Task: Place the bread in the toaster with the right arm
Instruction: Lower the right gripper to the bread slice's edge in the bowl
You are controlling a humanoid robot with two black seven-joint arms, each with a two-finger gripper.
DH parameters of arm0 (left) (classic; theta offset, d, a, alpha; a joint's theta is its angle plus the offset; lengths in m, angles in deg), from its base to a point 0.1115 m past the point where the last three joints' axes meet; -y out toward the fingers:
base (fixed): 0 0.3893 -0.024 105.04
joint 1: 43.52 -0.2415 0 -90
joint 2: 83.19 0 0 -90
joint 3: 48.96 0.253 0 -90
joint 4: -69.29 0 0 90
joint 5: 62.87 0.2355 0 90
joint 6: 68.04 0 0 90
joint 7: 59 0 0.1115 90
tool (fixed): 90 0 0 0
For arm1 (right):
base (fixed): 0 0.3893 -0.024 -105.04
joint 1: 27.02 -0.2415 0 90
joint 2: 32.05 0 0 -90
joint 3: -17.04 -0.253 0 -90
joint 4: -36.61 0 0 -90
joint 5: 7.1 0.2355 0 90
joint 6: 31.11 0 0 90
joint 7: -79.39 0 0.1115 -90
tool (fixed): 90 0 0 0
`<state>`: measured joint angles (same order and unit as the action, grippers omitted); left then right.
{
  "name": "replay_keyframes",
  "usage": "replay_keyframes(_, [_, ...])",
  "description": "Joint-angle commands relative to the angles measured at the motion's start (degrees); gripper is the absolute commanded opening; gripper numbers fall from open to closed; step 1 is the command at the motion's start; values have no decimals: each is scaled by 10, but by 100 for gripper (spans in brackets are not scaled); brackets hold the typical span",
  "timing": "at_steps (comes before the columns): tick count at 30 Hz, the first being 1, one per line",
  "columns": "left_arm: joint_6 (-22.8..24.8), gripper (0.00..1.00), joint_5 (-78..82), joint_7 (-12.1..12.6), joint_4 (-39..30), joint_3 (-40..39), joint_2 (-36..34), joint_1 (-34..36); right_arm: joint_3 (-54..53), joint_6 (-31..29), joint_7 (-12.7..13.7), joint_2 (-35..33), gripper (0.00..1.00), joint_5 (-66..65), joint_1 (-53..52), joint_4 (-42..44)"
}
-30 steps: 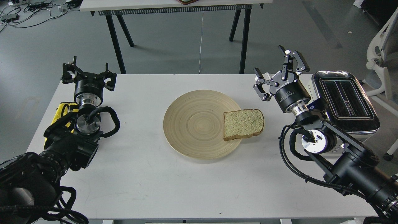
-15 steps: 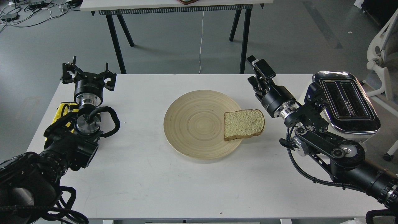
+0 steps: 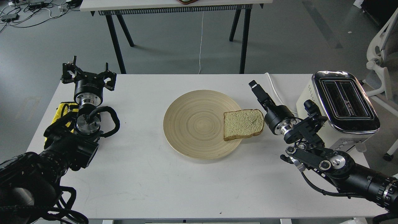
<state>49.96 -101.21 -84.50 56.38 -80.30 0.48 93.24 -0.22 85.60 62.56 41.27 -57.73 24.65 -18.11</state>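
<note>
The bread (image 3: 243, 123) lies flat on the right edge of the round wooden plate (image 3: 192, 124), its right side hanging over the rim. The cream and chrome toaster (image 3: 345, 101) stands at the table's right end, both slots empty. My right gripper (image 3: 255, 86) sits low, just right of and behind the bread, pointing up and left. It is seen edge-on, so its fingers cannot be told apart, and it holds nothing. My left gripper (image 3: 88, 74) is open and empty at the far left of the table.
A yellow object (image 3: 62, 110) lies beside my left arm. The toaster's white cable (image 3: 275, 90) runs across the table behind my right gripper. A white chair (image 3: 381, 62) stands to the right of the table, and another table's legs (image 3: 115, 37) stand behind.
My right arm has dropped and swung toward the bread. The gripper has turned from spread-open facing me to edge-on and come down beside the slice. The left arm and the bread have not moved.
</note>
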Motion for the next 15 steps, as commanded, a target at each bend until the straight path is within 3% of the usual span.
replay_keyframes(1, [0,100,0,0,0,0,0,0,2,1,13,0,96,0,7,0])
replay_keyframes(15, [0,100,0,0,0,0,0,0,34,1,39,0,96,0,23,22])
